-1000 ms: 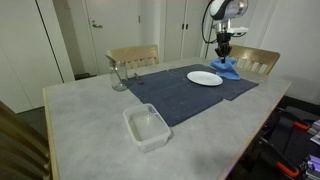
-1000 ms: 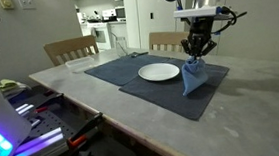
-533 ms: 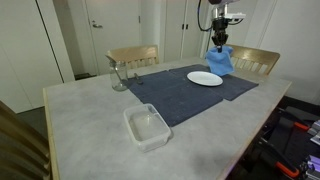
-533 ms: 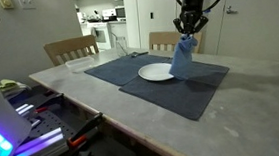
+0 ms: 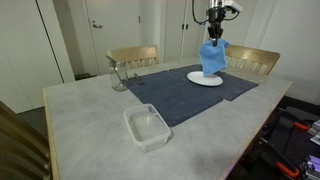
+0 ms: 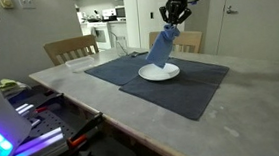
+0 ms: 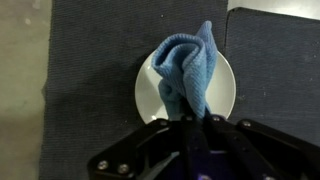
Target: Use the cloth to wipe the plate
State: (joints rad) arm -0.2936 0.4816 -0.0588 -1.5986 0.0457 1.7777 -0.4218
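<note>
My gripper is shut on a blue cloth and holds it in the air over the white plate. The cloth hangs down from the fingers, its lower end close to the plate. In an exterior view the cloth dangles above the plate, below the gripper. The wrist view looks straight down: the cloth hangs bunched from the gripper over the middle of the plate. The plate rests on a dark blue placemat.
A clear plastic container stands near the table's front edge. A glass stands at the mat's corner. Wooden chairs stand behind the table. A second mat adjoins the first.
The gripper has lifted the cloth off the mat beside the plate and carried it up and sideways, so it now hangs over the plate.
</note>
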